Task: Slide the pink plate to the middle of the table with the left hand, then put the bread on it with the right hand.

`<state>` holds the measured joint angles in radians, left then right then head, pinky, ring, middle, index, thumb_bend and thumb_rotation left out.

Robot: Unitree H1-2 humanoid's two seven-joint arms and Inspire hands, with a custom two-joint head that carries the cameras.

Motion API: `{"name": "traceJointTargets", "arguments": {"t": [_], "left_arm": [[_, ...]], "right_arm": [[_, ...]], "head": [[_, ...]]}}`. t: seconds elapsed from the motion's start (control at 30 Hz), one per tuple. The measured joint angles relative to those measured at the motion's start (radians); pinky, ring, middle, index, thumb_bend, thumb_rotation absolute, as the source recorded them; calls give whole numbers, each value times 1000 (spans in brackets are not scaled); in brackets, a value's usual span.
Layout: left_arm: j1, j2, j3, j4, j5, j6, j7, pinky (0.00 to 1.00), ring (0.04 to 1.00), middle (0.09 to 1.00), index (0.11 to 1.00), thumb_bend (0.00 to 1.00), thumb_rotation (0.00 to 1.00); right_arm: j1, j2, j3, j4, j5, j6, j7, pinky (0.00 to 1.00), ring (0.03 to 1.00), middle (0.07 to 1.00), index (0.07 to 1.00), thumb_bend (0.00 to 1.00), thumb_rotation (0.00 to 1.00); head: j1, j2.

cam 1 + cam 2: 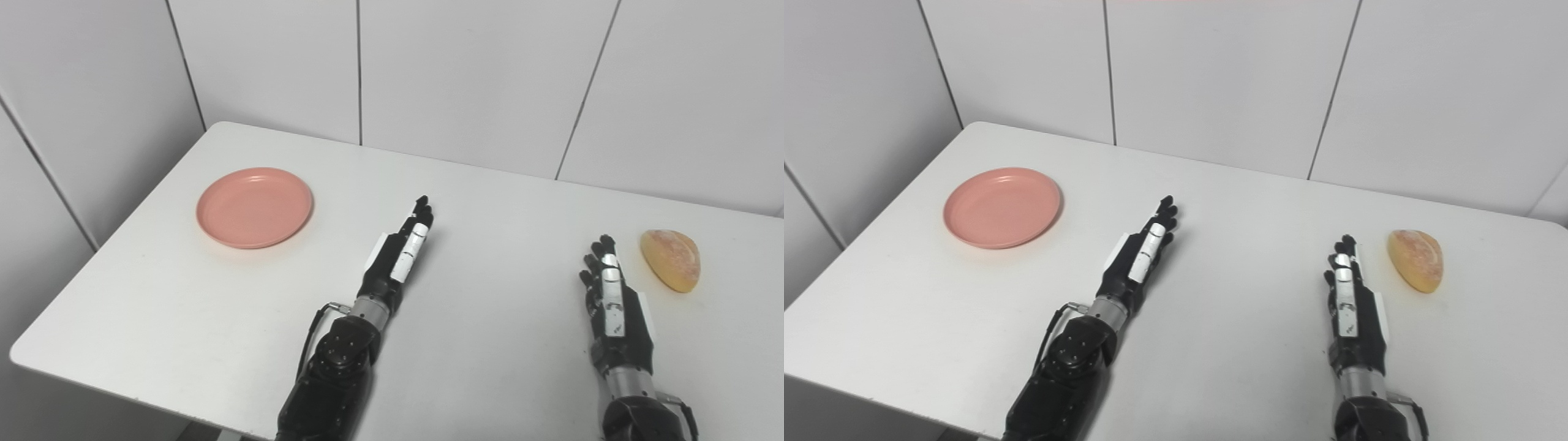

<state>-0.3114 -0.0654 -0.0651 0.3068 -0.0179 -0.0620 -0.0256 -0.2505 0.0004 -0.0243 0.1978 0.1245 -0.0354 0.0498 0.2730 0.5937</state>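
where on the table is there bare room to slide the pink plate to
Bare tabletop lies between the left hand and the right hand, and between the pink plate and the left hand. It is tightest between the right hand and the bread.

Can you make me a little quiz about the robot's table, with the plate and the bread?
1. True or false: the bread already sits on the pink plate.
2. Which hand is nearer the bread? A) left hand B) right hand
3. Fill the gap: the plate lies on the table's ____ side, as the robot sees it.

Key
1. False. The plate is bare, and the bread lies on the table far from it.
2. B. The right hand rests just beside the bread, not touching it.
3. Left. Neither hand touches it; both lie flat with fingers straight, holding nothing.
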Motion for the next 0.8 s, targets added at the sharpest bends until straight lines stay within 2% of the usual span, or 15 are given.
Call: {"name": "traceJointTargets", "arguments": {"t": [0.1, 0.33, 0.47, 0.6, 0.67, 0.8], "left_arm": [[-7, -16, -5, 12, 0, -7, 7, 1000, 1000, 1000, 1000, 579, 1000], [-12, -16, 1, 17, 40, -8, 31, 1000, 1000, 991, 991, 647, 1000], [-13, -17, 40, 6, 38, -5, 53, 1000, 1000, 977, 977, 636, 1000], [-18, -7, 75, -46, 24, 11, 63, 1000, 1000, 989, 991, 634, 1000], [-30, -6, 108, -57, -9, 15, 63, 1000, 993, 974, 975, 694, 1000], [-78, -8, 187, -75, -76, 46, 95, 1000, 967, 949, 955, 722, 1000]], "right_arm": [[-5, 0, -2, 7, 11, -1, 7, 1000, 1000, 1000, 1000, 762, 934], [-6, -1, -6, 6, 15, -1, 7, 1000, 1000, 1000, 1000, 773, 938], [-6, -1, -6, 6, 15, -1, 8, 1000, 1000, 1000, 1000, 778, 940], [-6, -4, -7, 6, 13, -1, 7, 1000, 1000, 1000, 1000, 792, 937], [-6, -4, -7, 6, 13, -1, 6, 1000, 1000, 1000, 1000, 783, 936], [-6, -3, -8, 6, 15, -1, 6, 1000, 1000, 1000, 1000, 774, 925]], "head": [[2, -6], [-8, -6], [-8, -6], [-8, -3], [-9, -3], [-8, -2]]}}
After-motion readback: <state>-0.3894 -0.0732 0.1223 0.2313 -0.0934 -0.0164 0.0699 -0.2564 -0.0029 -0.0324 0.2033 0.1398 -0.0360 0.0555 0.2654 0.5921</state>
